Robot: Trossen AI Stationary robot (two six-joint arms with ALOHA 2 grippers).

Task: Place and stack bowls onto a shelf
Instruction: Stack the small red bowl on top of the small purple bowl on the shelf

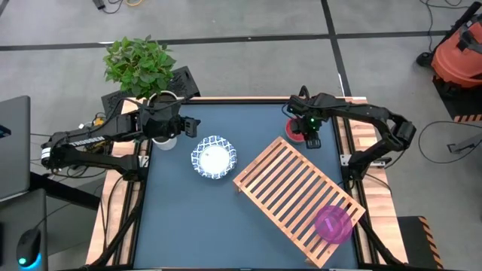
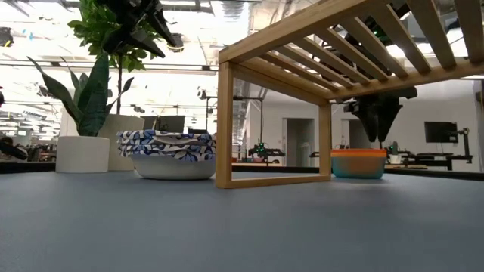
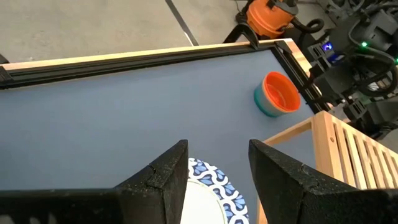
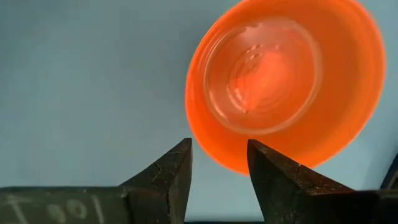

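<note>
An orange-red bowl (image 4: 286,81) sits nested in a teal bowl (image 3: 266,108) near the table's far right corner (image 1: 294,129). My right gripper (image 4: 219,163) is open and hangs just above the orange-red bowl's rim, pointing down (image 2: 376,132). A white bowl with a blue patterned rim (image 1: 213,159) rests on the table left of the light-wood slatted shelf (image 1: 290,188). A magenta bowl (image 1: 332,223) stands on the shelf's near end. My left gripper (image 3: 217,180) is open above the table, just beyond the white bowl (image 3: 208,186). Whether a second white bowl lies under the first does not show.
A pale cylindrical pot (image 2: 83,154) with a green plant (image 1: 139,64) stands at the far left, under my left arm. The shelf lies slantwise across the table's right half, standing on legs (image 2: 224,125). Bare blue tabletop (image 1: 188,218) spreads on the near left.
</note>
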